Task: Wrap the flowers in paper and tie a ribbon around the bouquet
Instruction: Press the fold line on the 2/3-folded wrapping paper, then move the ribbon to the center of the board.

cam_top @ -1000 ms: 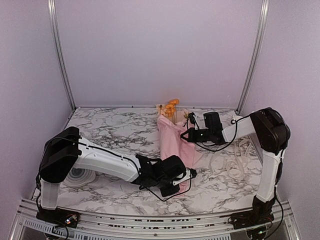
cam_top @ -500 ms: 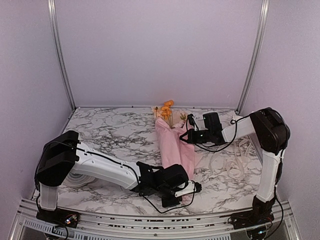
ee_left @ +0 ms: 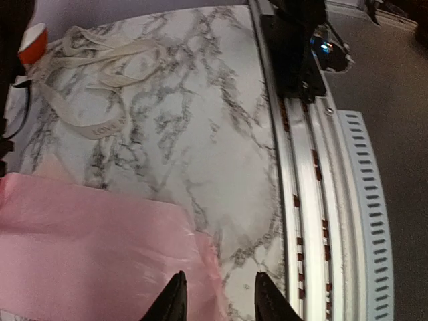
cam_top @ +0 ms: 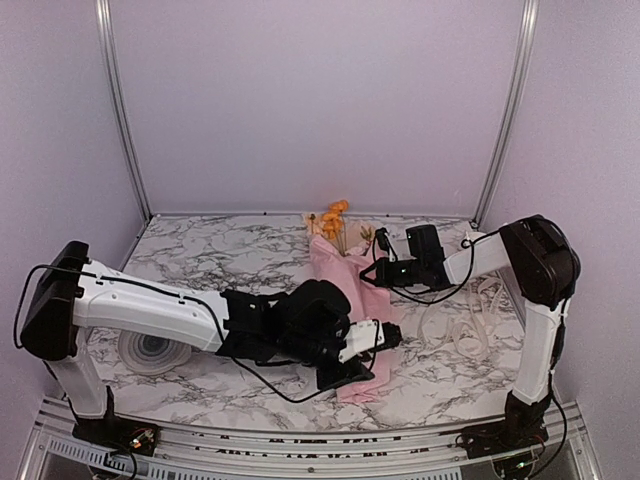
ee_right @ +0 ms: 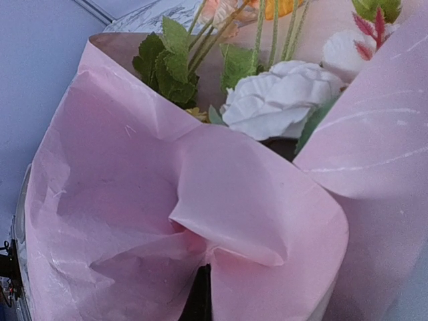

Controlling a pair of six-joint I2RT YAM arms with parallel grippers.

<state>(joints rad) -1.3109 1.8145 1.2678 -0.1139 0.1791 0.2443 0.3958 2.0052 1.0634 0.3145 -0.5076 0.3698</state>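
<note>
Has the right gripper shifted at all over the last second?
No. The right gripper stays clamped on the bouquet, at the same spot relative to the right rear post.

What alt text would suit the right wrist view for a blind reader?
Crinkled pink paper folds around flowers, with a white blossom and green leaves showing at the top. At the bottom edge, the right tool is shut on a fold of the paper.

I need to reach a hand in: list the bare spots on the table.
Far left: bare table between back wall, bouquet and left arm. Front right: a smaller patch between bouquet, ribbon and the rail. Crowded: the middle, where both arms meet the bouquet; the ribbon by the right arm; the disc beside the left arm.
</note>
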